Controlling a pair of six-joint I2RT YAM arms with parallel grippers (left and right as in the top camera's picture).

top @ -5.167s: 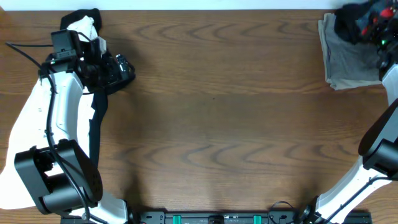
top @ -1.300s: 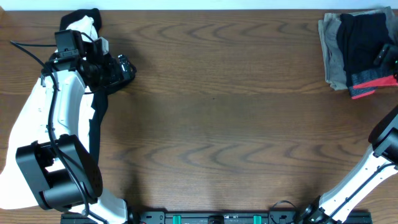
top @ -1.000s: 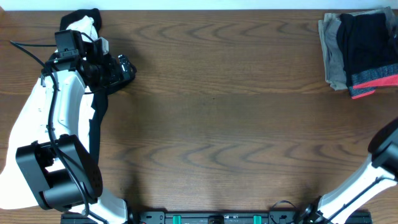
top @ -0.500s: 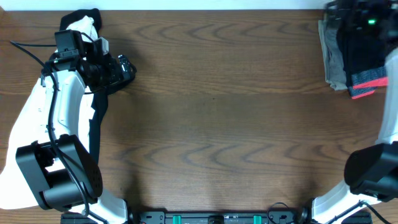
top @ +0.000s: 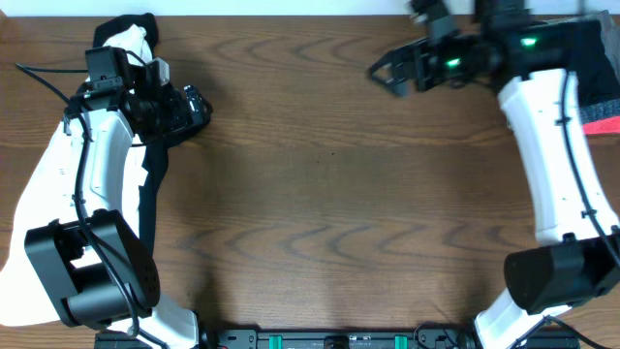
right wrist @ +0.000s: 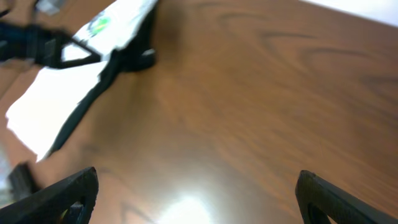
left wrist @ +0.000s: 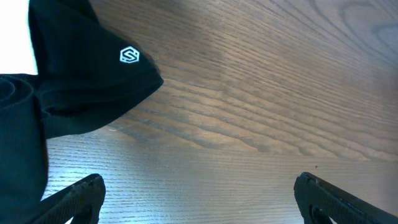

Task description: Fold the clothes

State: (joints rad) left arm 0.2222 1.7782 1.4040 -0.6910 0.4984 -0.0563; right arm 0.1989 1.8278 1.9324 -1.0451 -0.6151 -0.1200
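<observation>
The clothes (top: 601, 58), black trousers with a coral red edge (top: 603, 105), lie folded at the table's far right corner, partly hidden behind my right arm. My right gripper (top: 386, 73) hangs open and empty over the back middle of the table, well left of them; in the blurred right wrist view its fingers (right wrist: 68, 193) stand wide apart over bare wood. My left gripper (top: 194, 105) is at the far left, open and empty over the table (left wrist: 249, 124), next to a black garment with a small white logo (left wrist: 81, 74).
A white garment (top: 24, 194) and black fabric (top: 147, 194) lie under and beside my left arm at the left edge, and more black fabric (top: 131, 23) lies at the back left corner. The right wrist view shows this pile (right wrist: 68, 93) far off.
My right arm has swung from the far right corner leftward to the back middle of the table, leaving the folded trousers there. The left arm has not moved.
</observation>
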